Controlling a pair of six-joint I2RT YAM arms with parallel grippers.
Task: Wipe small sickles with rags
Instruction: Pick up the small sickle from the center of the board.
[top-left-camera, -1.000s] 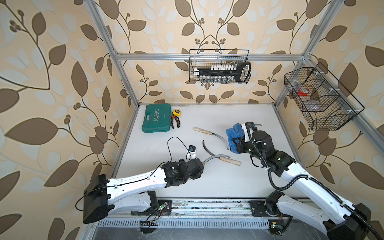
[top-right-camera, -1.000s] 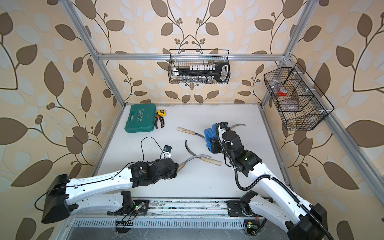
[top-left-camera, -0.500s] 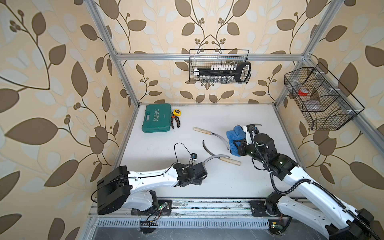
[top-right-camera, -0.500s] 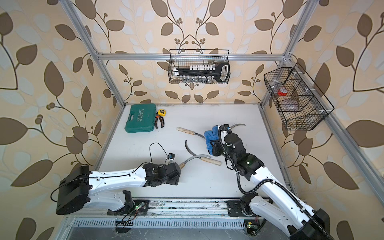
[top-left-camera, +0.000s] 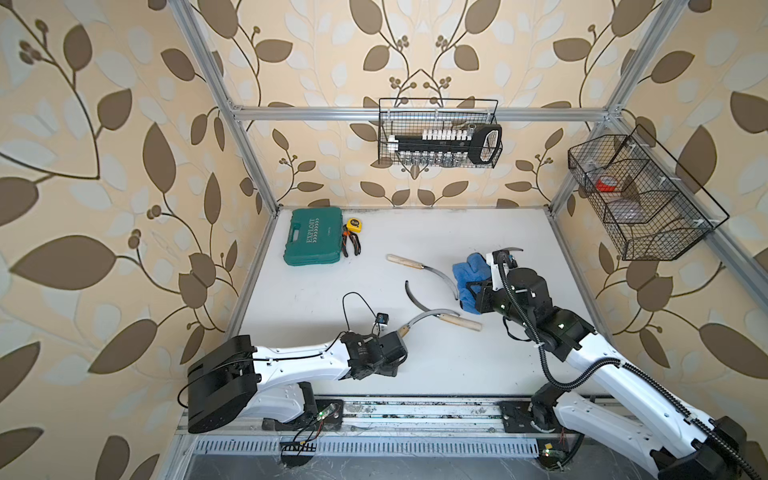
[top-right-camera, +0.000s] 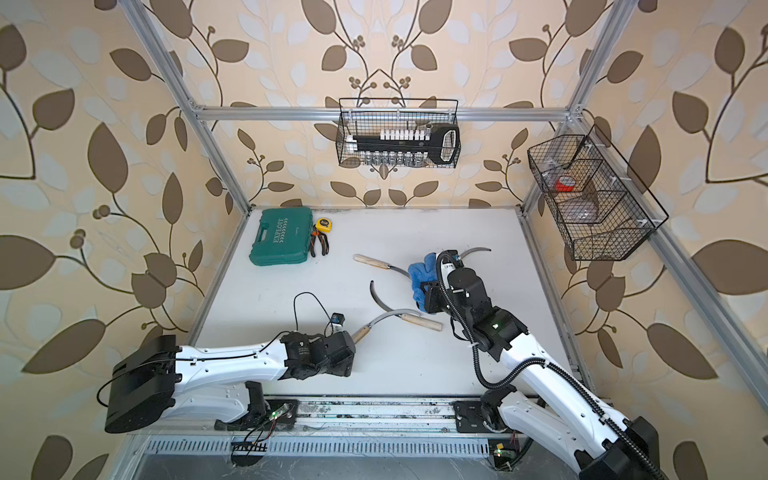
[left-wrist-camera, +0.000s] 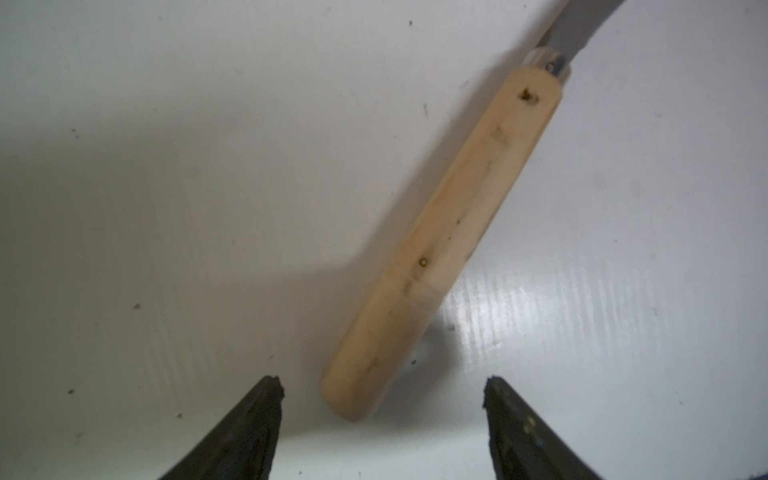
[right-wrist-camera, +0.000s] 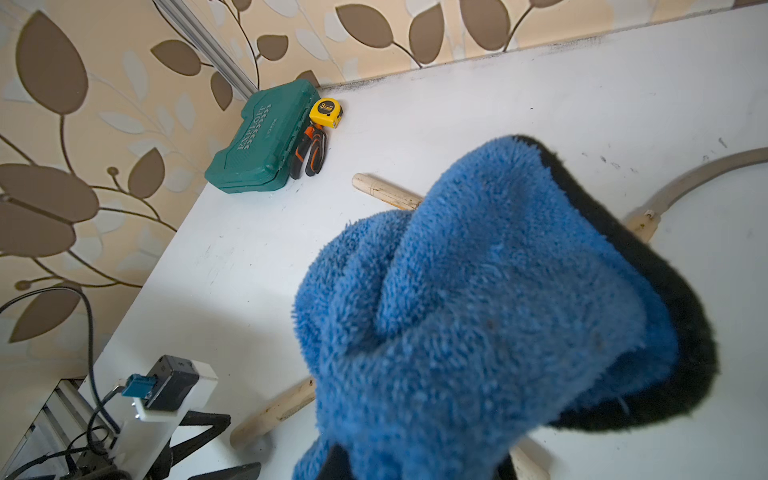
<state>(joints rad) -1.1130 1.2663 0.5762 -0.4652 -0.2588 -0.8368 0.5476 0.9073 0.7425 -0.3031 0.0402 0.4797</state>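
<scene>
Nearest the rail, the left hand (left-wrist-camera: 382, 381) lies low over the bench (top-left-camera: 324, 291), its jaws wide and empty, one each side of the butt of the nearest sickle (left-wrist-camera: 436, 232) without touching it. This placement is judged a line-up for gripping the wooden handle, so that the blade stays exposed for wiping. In both top views that blade arcs away from the left hand and meets the second sickle (top-left-camera: 459, 322) near its handle; whether one rests on the other cannot be told. Further in, the right hand (top-left-camera: 478, 297) is closed on the rag (right-wrist-camera: 478, 311), which hangs bunched from the jaws above the bench, dark trim on one side. It is judged to be held ready as the wiping pad. The third sickle (top-left-camera: 401, 261) lies flat just beside the rag, handle pointing towards the far left corner. The fourth sickle (top-right-camera: 478, 250) shows only a curved blade beyond the right wrist, the remainder hidden. At the far left corner the green tool case (top-left-camera: 316, 243), pliers (top-left-camera: 353, 246) and tape measure (top-left-camera: 353, 224) sit together, well apart from the work.
</scene>
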